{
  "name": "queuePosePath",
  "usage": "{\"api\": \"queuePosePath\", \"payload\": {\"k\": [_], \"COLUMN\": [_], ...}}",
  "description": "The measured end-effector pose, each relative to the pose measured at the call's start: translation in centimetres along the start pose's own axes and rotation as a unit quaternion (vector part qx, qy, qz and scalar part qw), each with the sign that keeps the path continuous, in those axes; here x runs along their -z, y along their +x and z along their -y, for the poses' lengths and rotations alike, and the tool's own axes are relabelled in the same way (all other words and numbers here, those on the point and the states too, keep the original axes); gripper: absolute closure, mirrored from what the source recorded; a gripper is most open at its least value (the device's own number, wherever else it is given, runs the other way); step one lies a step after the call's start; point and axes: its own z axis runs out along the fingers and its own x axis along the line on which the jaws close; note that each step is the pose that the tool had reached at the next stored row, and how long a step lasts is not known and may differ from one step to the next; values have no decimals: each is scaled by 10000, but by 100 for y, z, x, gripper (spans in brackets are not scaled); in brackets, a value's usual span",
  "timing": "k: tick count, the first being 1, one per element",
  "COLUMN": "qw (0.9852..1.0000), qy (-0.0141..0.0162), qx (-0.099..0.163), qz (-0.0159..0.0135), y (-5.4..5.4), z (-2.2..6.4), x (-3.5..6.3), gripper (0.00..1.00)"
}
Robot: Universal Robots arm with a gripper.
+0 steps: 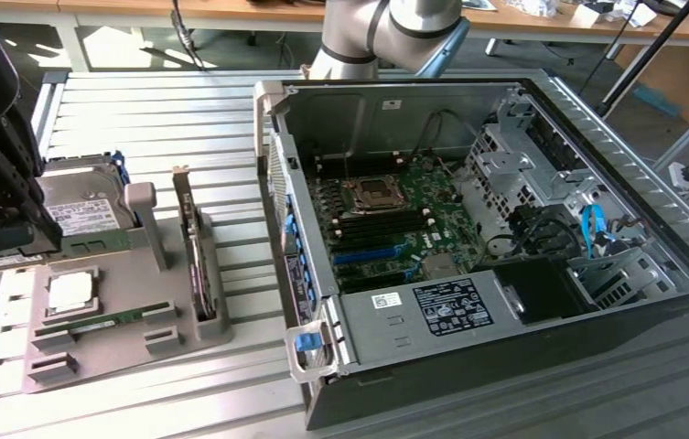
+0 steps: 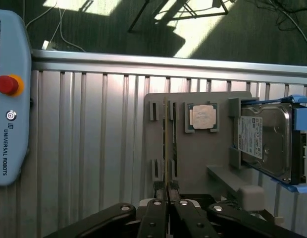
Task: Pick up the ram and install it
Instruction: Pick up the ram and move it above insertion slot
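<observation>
Now at the pickup step: gripper over the parts holder, ram already lifted.
Exterior view's left to right: gripper (image 2: 166, 192) hangs above the grey holder (image 1: 118, 274), fingers (image 2: 157, 198) nearly together with just a slit between, pinching the ram. The ram (image 1: 106, 320) hangs below it, on edge and out of its holder slot, and the wrist view puts it in line with that slit. Processor (image 1: 72, 291) and hard drive (image 1: 81, 215) sit in the holder; dark expansion card (image 1: 201, 265) stands upright just past them. Open computer case (image 1: 588, 137) is well apart from the gripper, motherboard (image 1: 405, 219) exposed, install not begun. Judged: the grasp is on the ram's thin top edge, clear of the slot walls. Ribbed metal table (image 1: 173, 119); wooden desks (image 1: 198, 9) behind, sun patches on the floor.
</observation>
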Motion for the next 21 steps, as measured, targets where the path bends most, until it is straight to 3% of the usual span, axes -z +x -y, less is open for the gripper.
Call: {"api": "queuePosePath", "payload": {"k": [10,21], "qw": [10000,10000], "qy": [-1,0], "qx": [1,0], "qz": [-1,0], "y": [0,10], "z": [14,213], "x": [11,7], "gripper": [88,88]}}
